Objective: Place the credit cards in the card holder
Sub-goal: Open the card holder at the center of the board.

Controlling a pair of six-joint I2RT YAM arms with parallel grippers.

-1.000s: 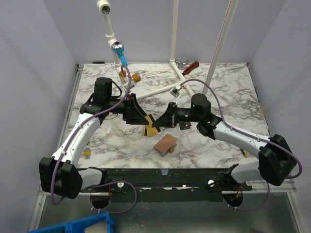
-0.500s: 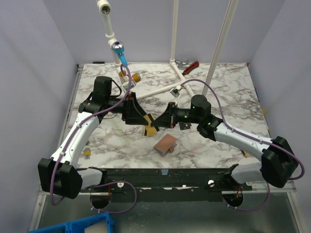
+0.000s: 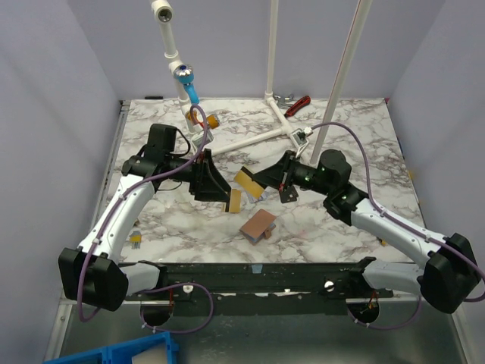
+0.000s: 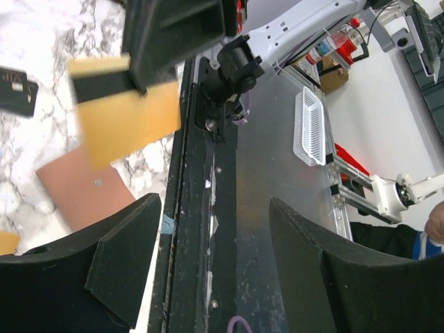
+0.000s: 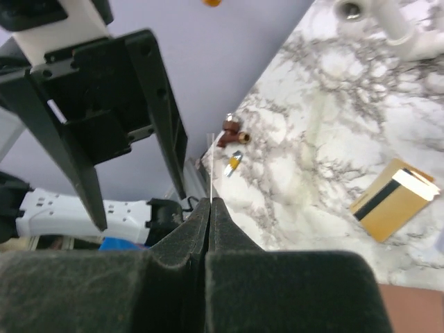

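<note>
My right gripper (image 3: 263, 180) is shut on a gold card with a dark stripe (image 3: 245, 180) and holds it above the table. In the right wrist view the jaws (image 5: 210, 205) are pressed together on the card, which shows edge-on (image 5: 210, 166). The left wrist view shows that card (image 4: 125, 104) from its face. My left gripper (image 3: 222, 192) is open and empty (image 4: 214, 208), just left of it. A second gold card (image 3: 235, 200) lies on the table (image 5: 392, 200). The tan-brown card holder (image 3: 258, 224) lies in front (image 4: 83, 194). A black card (image 4: 14, 90) lies nearby.
A white pipe frame (image 3: 250, 139) crosses the back of the marble table (image 3: 348, 144). Red-handled pliers (image 3: 301, 103) lie at the back and a blue tap is fitted to the white pipe there. A small yellow piece (image 3: 135, 240) lies at the left front. A black rail (image 3: 258, 274) runs along the near edge.
My right gripper has drawn back to the right and risen, carrying a gold card away from the left gripper. The left gripper has stayed about where it was.
</note>
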